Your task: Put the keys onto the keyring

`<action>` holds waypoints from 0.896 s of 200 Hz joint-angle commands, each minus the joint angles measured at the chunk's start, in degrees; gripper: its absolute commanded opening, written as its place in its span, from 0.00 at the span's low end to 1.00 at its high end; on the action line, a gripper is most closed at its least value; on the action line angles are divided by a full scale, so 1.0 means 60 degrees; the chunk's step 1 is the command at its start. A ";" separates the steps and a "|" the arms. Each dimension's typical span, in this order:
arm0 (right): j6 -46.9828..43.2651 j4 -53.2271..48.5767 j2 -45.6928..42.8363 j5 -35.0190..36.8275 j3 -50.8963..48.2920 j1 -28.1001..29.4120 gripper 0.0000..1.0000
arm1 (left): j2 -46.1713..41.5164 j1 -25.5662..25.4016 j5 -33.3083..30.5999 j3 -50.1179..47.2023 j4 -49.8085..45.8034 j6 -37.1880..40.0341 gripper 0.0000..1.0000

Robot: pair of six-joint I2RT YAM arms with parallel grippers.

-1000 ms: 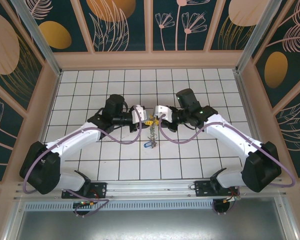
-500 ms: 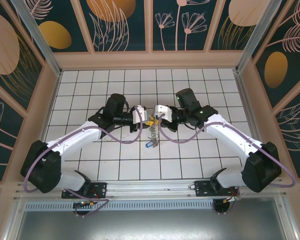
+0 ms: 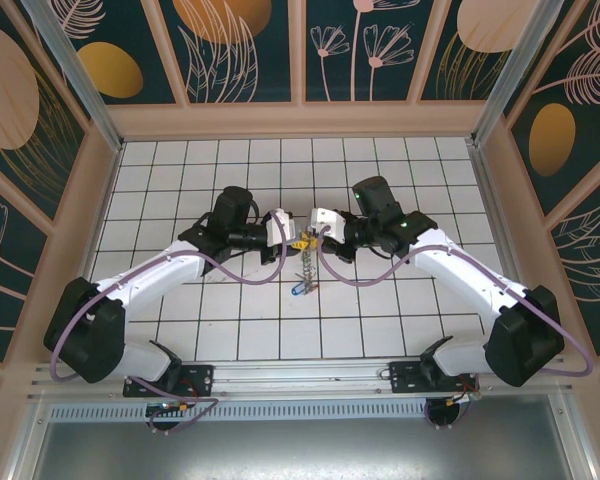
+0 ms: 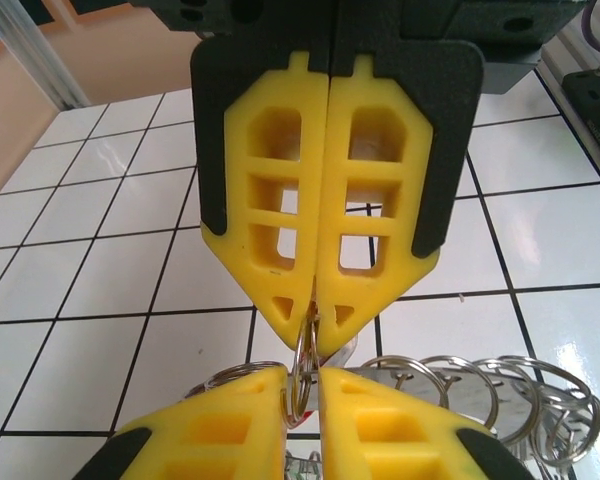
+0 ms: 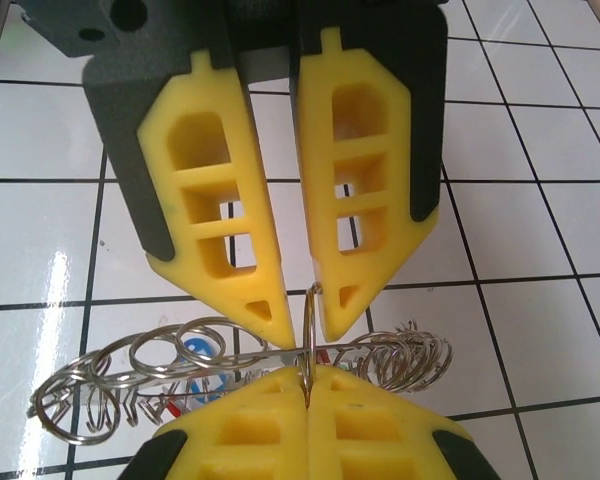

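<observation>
Both grippers meet tip to tip above the middle of the tiled floor. My left gripper (image 3: 291, 238) (image 4: 302, 378) is closing on a small split ring (image 4: 304, 352), a loop of the keyring. My right gripper (image 3: 308, 238) (image 5: 308, 378) is shut on that same thin loop (image 5: 309, 320) from the opposite side. The keyring (image 3: 306, 268) (image 5: 405, 358) hangs below the fingertips, its rim fringed with wire loops (image 4: 470, 385). A key with a blue tag (image 3: 298, 290) (image 5: 194, 349) dangles at its lower end. Other keys are hidden behind the fingers.
White tiled floor (image 3: 400, 300) inside a wooden-framed enclosure with patterned walls (image 3: 245, 50). Purple cables (image 3: 250, 278) loop from both wrists near the hanging keyring. The arm bases sit on a rail at the near edge (image 3: 300, 375).
The left arm has shifted slightly to the right. The right gripper keeps its hold on the loop while the left closes on it, and the keyring hangs in the same place.
</observation>
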 commanded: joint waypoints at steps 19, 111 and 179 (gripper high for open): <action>0.0096 0.0568 -0.0359 -0.0298 0.0100 0.0075 0.00 | 0.0155 -0.0016 0.0258 0.0269 0.0047 -0.0097 0.00; 0.0619 0.1248 -0.1510 -0.1016 -0.0842 -0.0541 0.26 | -0.0575 -0.0019 0.1214 -0.0941 0.3146 -0.1344 0.00; 0.1230 0.0639 -0.1913 -0.1706 -0.0902 -0.1004 0.32 | -0.0466 -0.0007 0.1851 -0.1460 0.5386 -0.2388 0.00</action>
